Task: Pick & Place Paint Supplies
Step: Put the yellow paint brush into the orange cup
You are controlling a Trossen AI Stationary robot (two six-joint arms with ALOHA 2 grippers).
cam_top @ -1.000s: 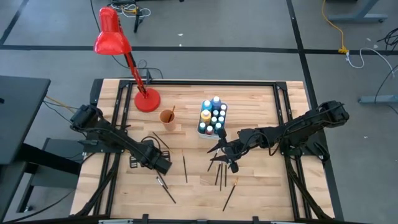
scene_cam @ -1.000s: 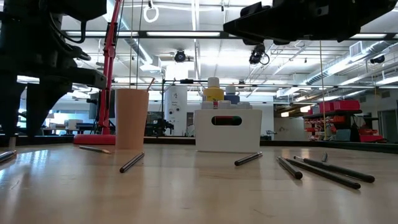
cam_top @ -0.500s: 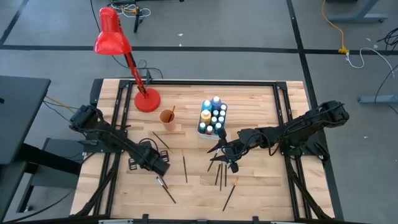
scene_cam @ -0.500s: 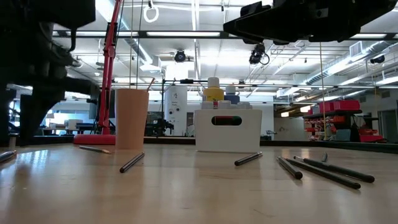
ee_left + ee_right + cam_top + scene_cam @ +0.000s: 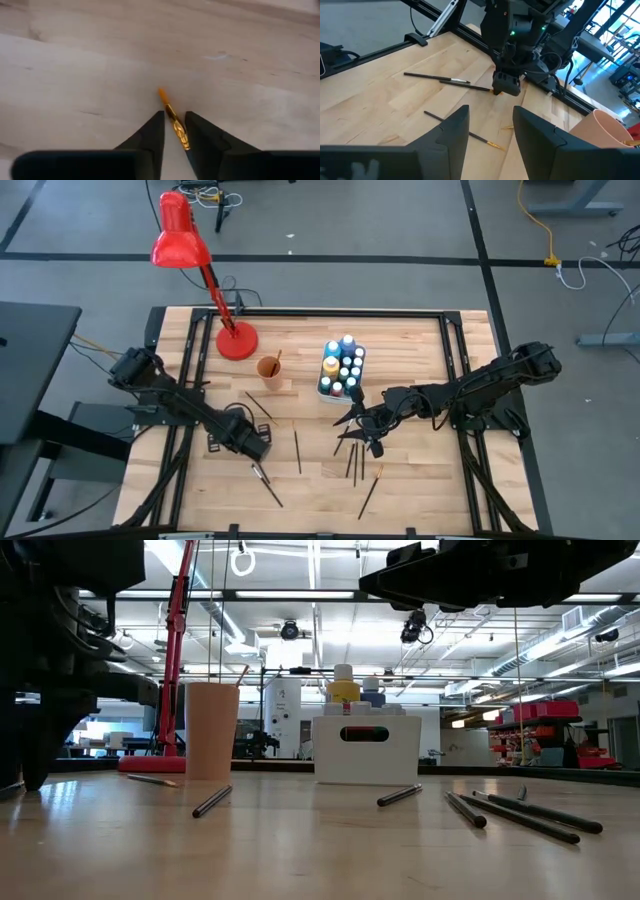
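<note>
A thin brush [image 5: 267, 483] with a gold ferrule and an orange tip [image 5: 162, 94] lies flat on the wood table. My left gripper [image 5: 174, 116] points straight down over the brush's tip end, open, one finger on each side of the ferrule. It also shows in the high view [image 5: 256, 448] and in the right wrist view [image 5: 506, 89]. My right gripper [image 5: 352, 425] hangs open and empty above the table's middle. Paint bottles stand in a white caddy [image 5: 341, 370]. My left gripper comes from above, its two fingers [image 5: 156, 127] standing either side of the brush's gold ferrule [image 5: 178, 129], just behind the orange tip. The ferrule lies close against one finger with a gap to the other. Whether either finger touches it I cannot tell.
More brushes lie loose on the table [image 5: 297, 450] [image 5: 352, 460] [image 5: 370, 488] [image 5: 437, 77]. A tan cup [image 5: 268, 368] holding a brush stands left of the caddy. A red desk lamp [image 5: 236, 340] stands at the far left.
My left gripper has come down toward the table over the brush's tip end. In the low view it now hides the brush that showed at the left edge before. My right arm has kept still.
</note>
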